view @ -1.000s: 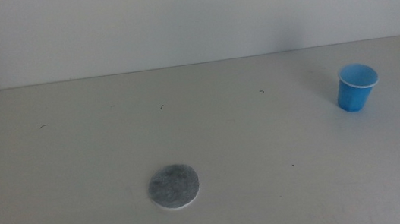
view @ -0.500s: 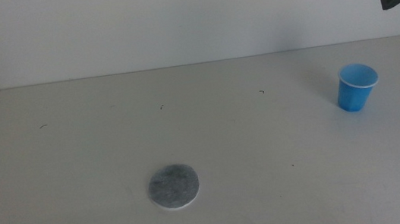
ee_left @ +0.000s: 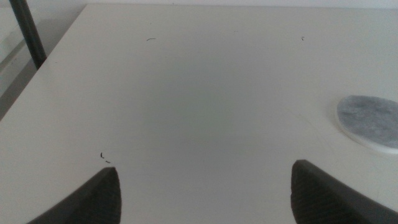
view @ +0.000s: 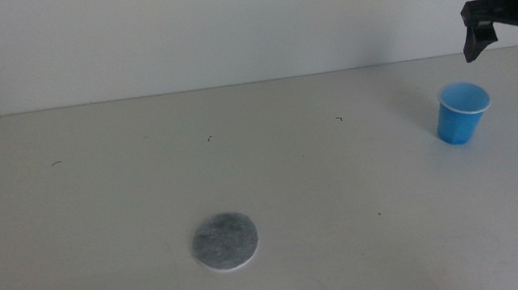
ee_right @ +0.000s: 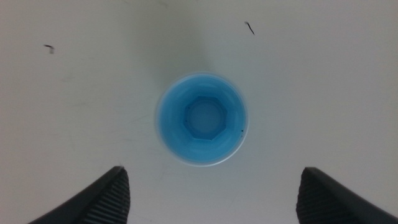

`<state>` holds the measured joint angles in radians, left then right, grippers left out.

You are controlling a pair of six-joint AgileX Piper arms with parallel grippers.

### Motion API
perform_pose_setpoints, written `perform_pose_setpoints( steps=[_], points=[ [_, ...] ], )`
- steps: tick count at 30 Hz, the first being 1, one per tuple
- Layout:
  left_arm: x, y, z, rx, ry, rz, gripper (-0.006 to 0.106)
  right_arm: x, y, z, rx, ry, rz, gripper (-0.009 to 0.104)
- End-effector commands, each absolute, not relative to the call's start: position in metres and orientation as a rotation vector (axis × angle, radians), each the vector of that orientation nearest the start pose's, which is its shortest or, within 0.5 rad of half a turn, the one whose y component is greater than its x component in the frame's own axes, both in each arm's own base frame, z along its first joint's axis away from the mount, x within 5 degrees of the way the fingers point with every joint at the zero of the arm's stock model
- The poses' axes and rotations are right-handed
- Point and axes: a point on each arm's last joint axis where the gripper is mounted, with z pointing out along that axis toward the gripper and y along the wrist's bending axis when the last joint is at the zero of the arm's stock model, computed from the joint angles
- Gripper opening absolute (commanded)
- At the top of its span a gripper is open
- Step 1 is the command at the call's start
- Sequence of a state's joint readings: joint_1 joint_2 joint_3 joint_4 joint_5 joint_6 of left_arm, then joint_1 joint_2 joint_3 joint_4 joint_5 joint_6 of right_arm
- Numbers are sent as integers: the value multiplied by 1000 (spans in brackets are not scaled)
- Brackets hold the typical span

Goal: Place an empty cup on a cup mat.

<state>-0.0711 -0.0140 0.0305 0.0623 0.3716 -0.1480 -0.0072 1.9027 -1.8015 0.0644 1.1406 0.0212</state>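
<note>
The blue cup (view: 461, 113) stands upright and empty at the table's far right. In the right wrist view I look straight down into the cup (ee_right: 201, 119). My right gripper (view: 502, 40) hangs open in the air above and just behind the cup, not touching it; its own view shows the right gripper (ee_right: 211, 199) with jaws wide apart. The grey cup mat (view: 225, 241) lies flat at the table's front, left of centre, with nothing on it. The mat (ee_left: 372, 121) also shows in the left wrist view. My left gripper (ee_left: 205, 193) waits open and empty low over the table's front left.
The white table (view: 271, 163) carries a few small dark specks. Its left edge and a dark post (ee_left: 28, 34) show in the left wrist view. A pale wall stands behind the table.
My right gripper has come into view from the upper right and moved down and left to hang over the cup. The cup and mat have not moved.
</note>
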Motion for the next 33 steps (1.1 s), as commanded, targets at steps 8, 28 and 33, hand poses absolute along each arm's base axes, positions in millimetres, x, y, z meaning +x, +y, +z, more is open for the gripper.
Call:
perform_pose_setpoints(
  steps=[8,28,33],
  points=[
    [54,-2,179,-38,1790,-102,105,441,-16,280,148,2735,63,85],
    [54,-2,179,-38,1790,-102,105,466,-19,224,160,2772,56,20],
    [54,-2,179,-38,1790,-102,105,467,-19,226,157,2752,61,-1]
  ],
)
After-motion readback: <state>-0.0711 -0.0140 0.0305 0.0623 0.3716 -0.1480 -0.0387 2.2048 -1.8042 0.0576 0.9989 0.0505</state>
